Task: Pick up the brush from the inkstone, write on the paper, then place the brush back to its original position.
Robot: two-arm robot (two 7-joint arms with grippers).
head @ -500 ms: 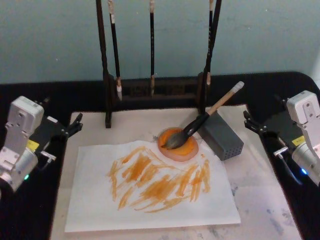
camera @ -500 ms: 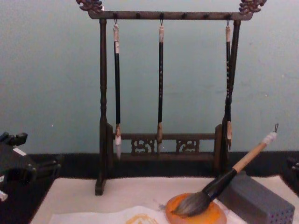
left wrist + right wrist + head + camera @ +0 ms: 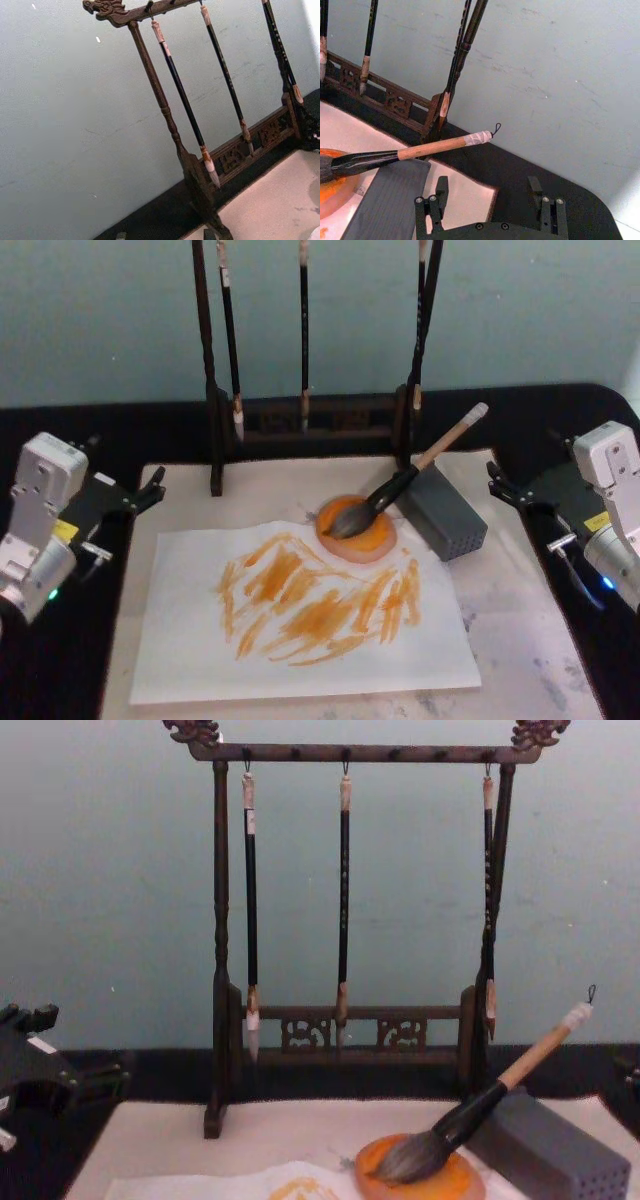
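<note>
The brush (image 3: 410, 475) lies slanted with its grey bristles in the round orange inkstone (image 3: 357, 530) and its tan handle resting on a grey block (image 3: 445, 515). In the right wrist view the brush (image 3: 430, 148) crosses just ahead of my open right gripper (image 3: 488, 182), which does not touch it. The white paper (image 3: 300, 640) lies in front of the inkstone and is covered with orange strokes. My left gripper (image 3: 150, 490) stands open at the mat's left edge. My right gripper (image 3: 503, 488) stands at the mat's right edge, beside the block. Both are empty.
A dark wooden rack (image 3: 300, 415) with three thin hanging brushes stands behind the inkstone. A beige mat (image 3: 530, 640) lies under the paper on a black table. The chest view shows the brush (image 3: 500, 1085) leaning up to the right from the inkstone (image 3: 455, 1185).
</note>
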